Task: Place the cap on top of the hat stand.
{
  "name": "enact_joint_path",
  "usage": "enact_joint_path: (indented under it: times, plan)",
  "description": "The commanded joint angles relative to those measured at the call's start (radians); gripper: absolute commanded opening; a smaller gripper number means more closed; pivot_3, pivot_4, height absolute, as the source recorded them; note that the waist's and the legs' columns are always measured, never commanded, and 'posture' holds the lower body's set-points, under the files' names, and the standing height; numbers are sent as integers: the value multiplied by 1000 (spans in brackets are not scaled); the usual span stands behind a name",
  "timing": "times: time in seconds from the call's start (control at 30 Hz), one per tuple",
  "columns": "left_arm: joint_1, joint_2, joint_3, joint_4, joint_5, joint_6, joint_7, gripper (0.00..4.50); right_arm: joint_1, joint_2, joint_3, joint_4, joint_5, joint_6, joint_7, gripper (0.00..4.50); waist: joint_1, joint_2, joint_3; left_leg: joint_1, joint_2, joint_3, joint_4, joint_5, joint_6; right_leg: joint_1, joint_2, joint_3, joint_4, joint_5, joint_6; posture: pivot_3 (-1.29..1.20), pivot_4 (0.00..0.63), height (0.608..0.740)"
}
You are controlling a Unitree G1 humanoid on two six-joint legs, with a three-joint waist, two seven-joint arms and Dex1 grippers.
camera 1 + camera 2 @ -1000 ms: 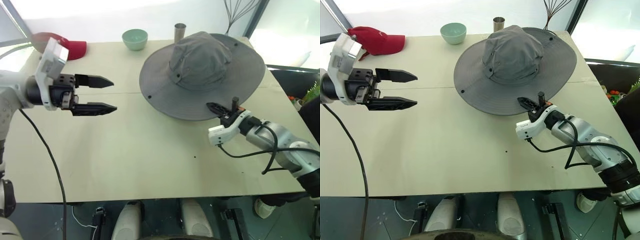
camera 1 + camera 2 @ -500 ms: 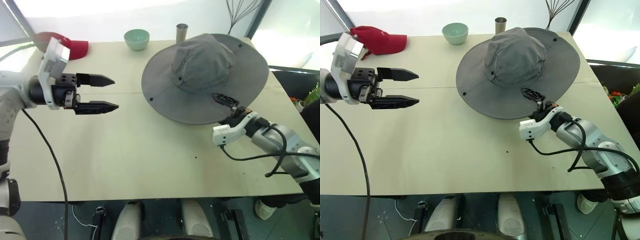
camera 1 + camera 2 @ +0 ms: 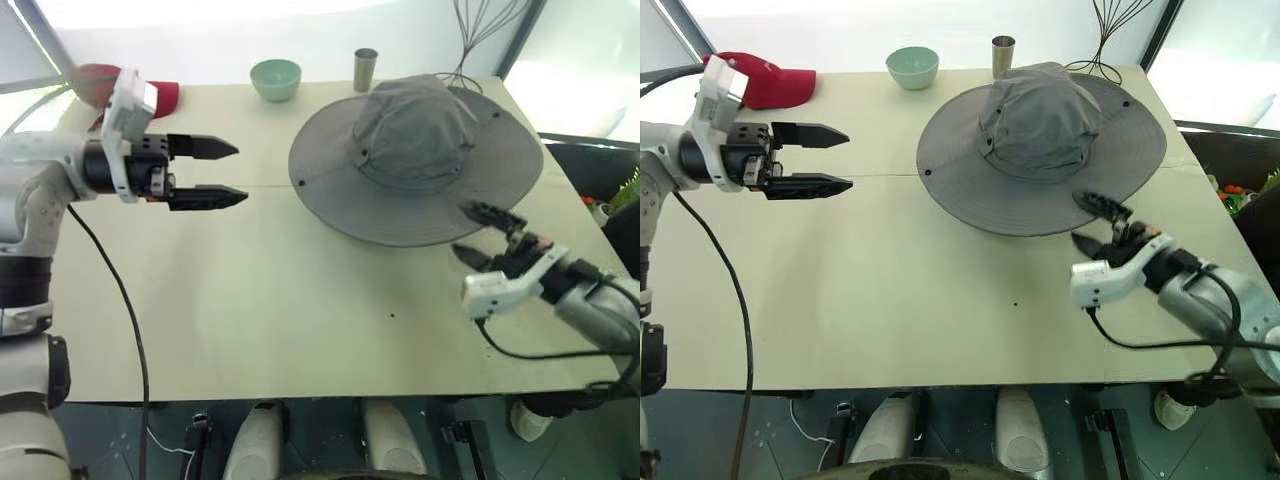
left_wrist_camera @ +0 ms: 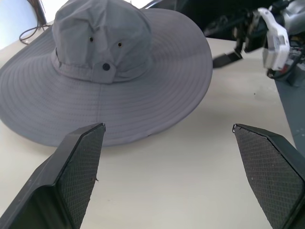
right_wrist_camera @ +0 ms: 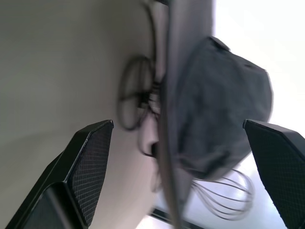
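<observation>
The cap (image 3: 420,140), a wide grey sun hat, sits level at the back right of the table. Under its brim, in the right wrist view, thin black wire hoops of the hat stand (image 5: 136,98) show; the cap hides the rest of it. My right gripper (image 3: 460,228) is open and empty, just off the near right edge of the brim and apart from it. My left gripper (image 3: 243,172) is open and empty, hovering to the left of the cap with its fingers pointing at it. The left wrist view looks between its fingertips (image 4: 90,143) at the cap (image 4: 102,71).
A red baseball cap (image 3: 150,95) lies at the back left. A green bowl (image 3: 275,78) and a metal cup (image 3: 365,68) stand at the back edge. A taller wire stand (image 3: 478,35) rises behind the cap. The table's right edge (image 3: 560,170) runs close to the brim.
My right gripper has opened, let go of the brim and drawn back toward the near right. The brim has settled flat. My left gripper has edged a little forward.
</observation>
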Motion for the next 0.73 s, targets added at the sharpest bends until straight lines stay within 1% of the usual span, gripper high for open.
enact_joint_path:
  times: [0.03, 0.13, 0.2, 0.3, 0.37, 0.43, 0.5, 0.6, 0.73]
  plan:
    - [-28, 12, 20, 33, 34, -43, -15, 4500, 98, -27, -184, -43, 225, 24, 167, 4463, -2, 0, 0, 0, 0, 0, 0, 0, 0, 0, 0, 0, 0, 0, 0, 0, 150, 740]
    - [-16, 18, 37, 51, 50, -60, -12, 4500, 129, -26, -375, -63, 500, 206, 356, 4463, -6, -1, 0, 1, 0, 0, 1, 0, 0, 2, 0, 0, 0, 0, 0, 0, 150, 740]
    - [-1, 28, 46, 48, 56, -69, -14, 4500, 80, -47, -474, -44, 673, 369, 452, 4463, -8, -1, 0, 3, 1, 0, 1, 0, 0, 4, 0, 0, 0, 0, 0, 0, 150, 740]
    - [23, 44, 63, 42, 64, -80, -10, 4500, -13, -119, -592, 85, 917, 656, 615, 4463, -6, -1, 0, 6, 1, 0, 0, 0, 0, 6, 1, 0, 0, 0, 0, 0, 150, 740]
    - [34, 56, 76, 46, 68, -88, -4, 4500, -56, -176, -625, 215, 1000, 790, 727, 4463, -4, -1, 0, 6, 1, 0, 0, 0, 0, 6, 1, 0, 0, 0, 0, 0, 150, 740]
    - [42, 69, 92, 56, 72, -94, 1, 4500, -80, -231, -619, 344, 1026, 846, 839, 4463, 1, -1, 0, 5, 1, 0, 0, 0, 0, 7, 1, 0, -1, 0, 0, 0, 150, 740]
    - [43, 82, 107, 72, 76, -95, 7, 4500, -138, -280, -574, 449, 1067, 906, 908, 4463, 0, -1, 0, 5, 1, 0, 0, 0, 1, 6, 1, -1, -2, 0, 0, 0, 150, 740]
    - [37, 93, 125, 97, 81, -93, 19, 4500, -299, -317, -468, 571, 1114, 962, 932, 4463, -6, 0, 0, 5, 1, 1, 0, -1, 1, 6, 0, -1, -2, 0, 0, 0, 150, 740]
    - [47, 95, 136, 86, 74, -87, 21, 4500, -445, -311, -350, 670, 1085, 952, 943, 4463, -10, 0, 0, 6, 2, 1, -1, -1, 1, 5, 1, 0, -1, 0, 0, 0, 150, 740]
